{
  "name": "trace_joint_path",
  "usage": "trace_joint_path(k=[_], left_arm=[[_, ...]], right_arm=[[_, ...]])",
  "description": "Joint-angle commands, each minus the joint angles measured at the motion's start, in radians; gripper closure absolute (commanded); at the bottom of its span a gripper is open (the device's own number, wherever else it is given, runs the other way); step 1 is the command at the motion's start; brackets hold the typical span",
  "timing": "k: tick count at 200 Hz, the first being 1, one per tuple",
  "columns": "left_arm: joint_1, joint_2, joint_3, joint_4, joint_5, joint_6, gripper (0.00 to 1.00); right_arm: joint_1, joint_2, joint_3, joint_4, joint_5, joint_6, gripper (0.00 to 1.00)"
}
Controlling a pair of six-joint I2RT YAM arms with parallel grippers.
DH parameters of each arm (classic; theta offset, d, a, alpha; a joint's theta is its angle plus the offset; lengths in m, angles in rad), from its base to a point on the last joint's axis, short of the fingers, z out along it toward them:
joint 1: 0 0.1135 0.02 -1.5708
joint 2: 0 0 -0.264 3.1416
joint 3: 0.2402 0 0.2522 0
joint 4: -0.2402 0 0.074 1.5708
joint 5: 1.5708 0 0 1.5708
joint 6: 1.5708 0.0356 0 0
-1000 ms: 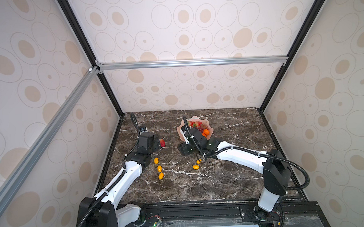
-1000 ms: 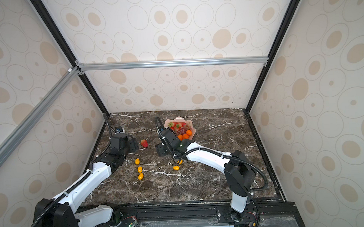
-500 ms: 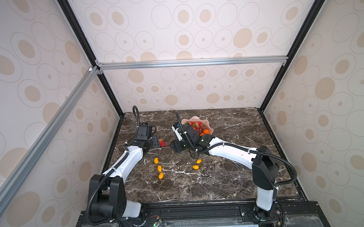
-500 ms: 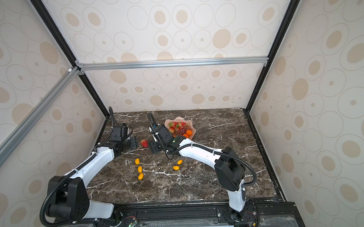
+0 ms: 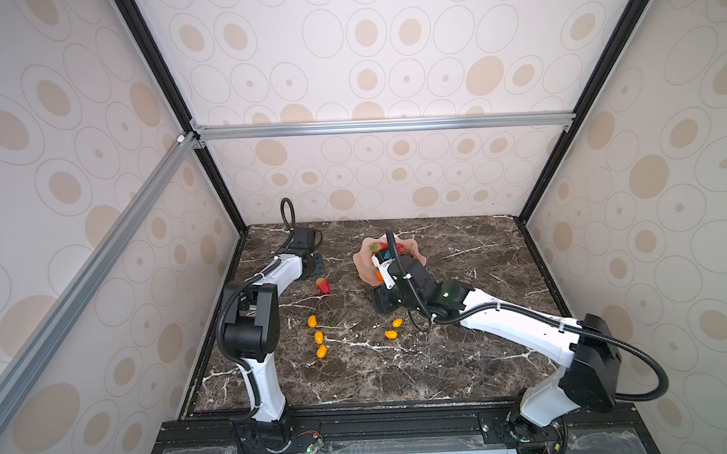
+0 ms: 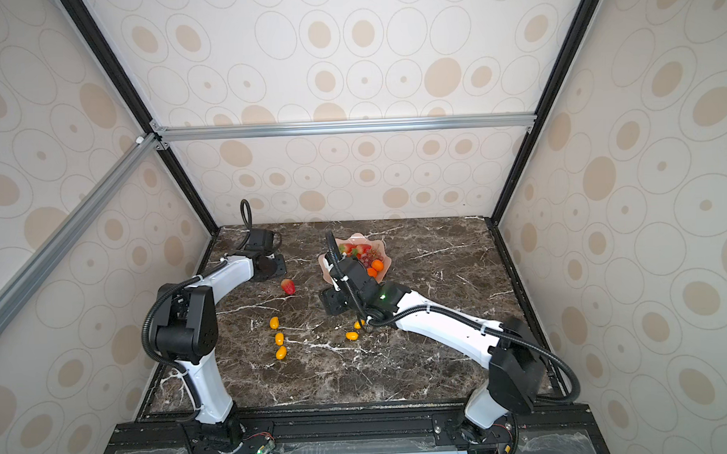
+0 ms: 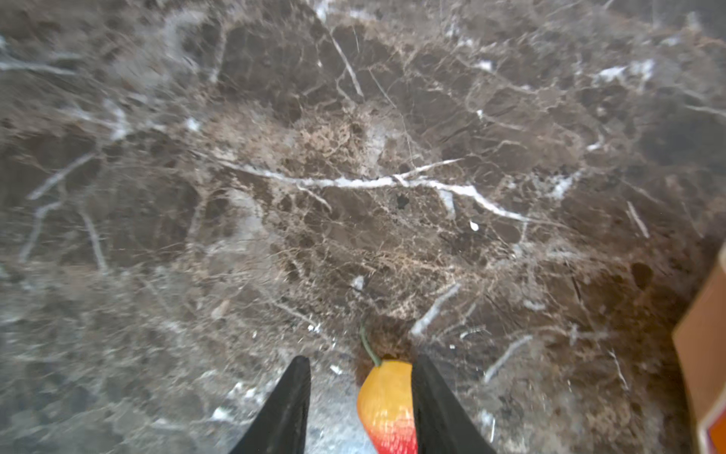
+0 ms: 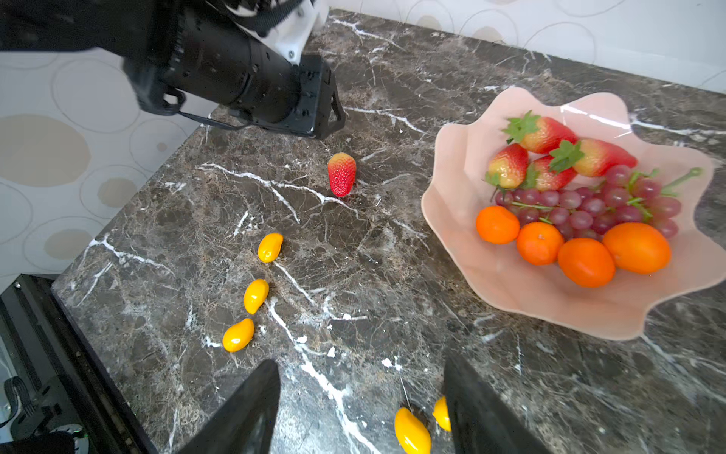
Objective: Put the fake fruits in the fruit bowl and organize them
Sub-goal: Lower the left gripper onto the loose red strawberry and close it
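The pale pink fruit bowl stands at the back middle and holds strawberries, a grape bunch and tangerines. One strawberry lies on the marble just beyond the fingers of my left gripper. It touches neither finger. Three small yellow ovals lie in a row toward the front. My right gripper hangs open above the table beside the bowl, with two more ovals just under it.
The dark marble table is closed in by patterned walls on three sides. A black rail runs along the front edge. The left arm's elbow stands near the left wall, close to the row of ovals.
The left gripper's jaws have narrowed, with the strawberry still outside them. The left arm's elbow has moved forward over the table. The right gripper swung left, then back right beside the bowl.
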Motion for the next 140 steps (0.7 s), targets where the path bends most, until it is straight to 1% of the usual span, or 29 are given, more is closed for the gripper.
trace_joint_path(k=[1, 24, 55, 113, 140], left_arm=[[0.006, 0.049, 0.089, -0.057, 0.019, -0.051, 0.57], [0.009, 0.091, 0.134, -0.071, 0.014, -0.064, 0.57], [0.013, 0.153, 0.187, -0.094, 0.039, -0.070, 0.59], [0.019, 0.182, 0.190, -0.103, 0.034, -0.089, 0.62], [0.019, 0.192, 0.182, -0.100, 0.052, -0.093, 0.63]], right_arm=[[0.007, -0.061, -0.057, -0.002, 0.054, -0.007, 0.31], [0.007, -0.095, -0.090, -0.005, 0.074, -0.007, 0.31], [0.008, -0.105, -0.099, -0.018, 0.072, 0.003, 0.31], [0.007, -0.104, -0.103, -0.014, 0.078, -0.001, 0.31], [0.008, -0.103, -0.105, -0.009, 0.071, -0.001, 0.31]])
